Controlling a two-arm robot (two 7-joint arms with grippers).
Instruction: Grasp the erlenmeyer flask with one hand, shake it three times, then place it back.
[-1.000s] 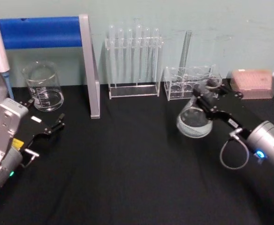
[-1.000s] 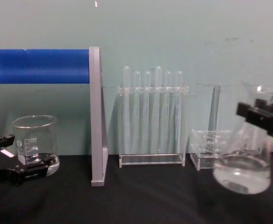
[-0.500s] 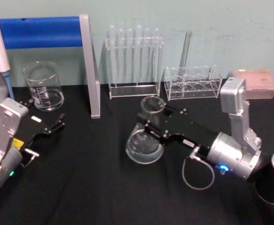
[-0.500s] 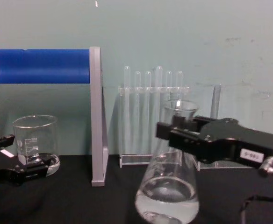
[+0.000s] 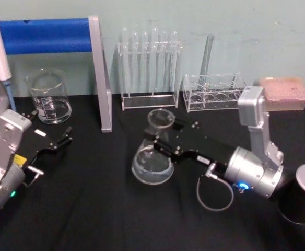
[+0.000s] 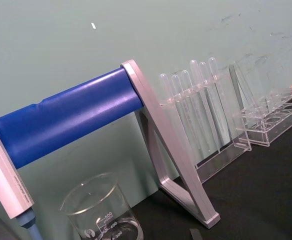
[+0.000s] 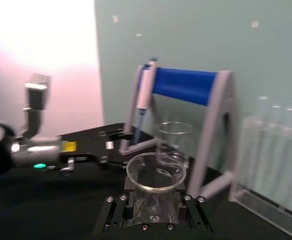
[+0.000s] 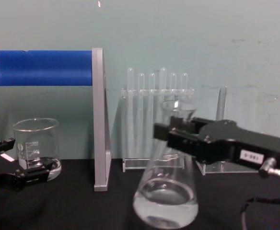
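Glassware in a clamp: the clear conical erlenmeyer flask [image 5: 151,166] held by its neck.
The long matte-black right gripper [image 5: 166,137], with its small white label, has its fingers closed tight on the narrow neck just under the flared rim. Clear liquid pools in the wide round base, low over the middle of the black cloth-covered table [image 5: 116,209]; I cannot tell if it touches. The left gripper [image 5: 63,137] rests at the left near the straight-sided glass beaker [image 5: 48,97], fingers apart and holding nothing.

Beaker [image 5: 49,97] under blue-barred stand [image 5: 43,35]; test tube rack [image 5: 148,73], small clear rack [image 5: 212,94], pink box [image 5: 284,93] along the back of the black bench [image 5: 100,209].
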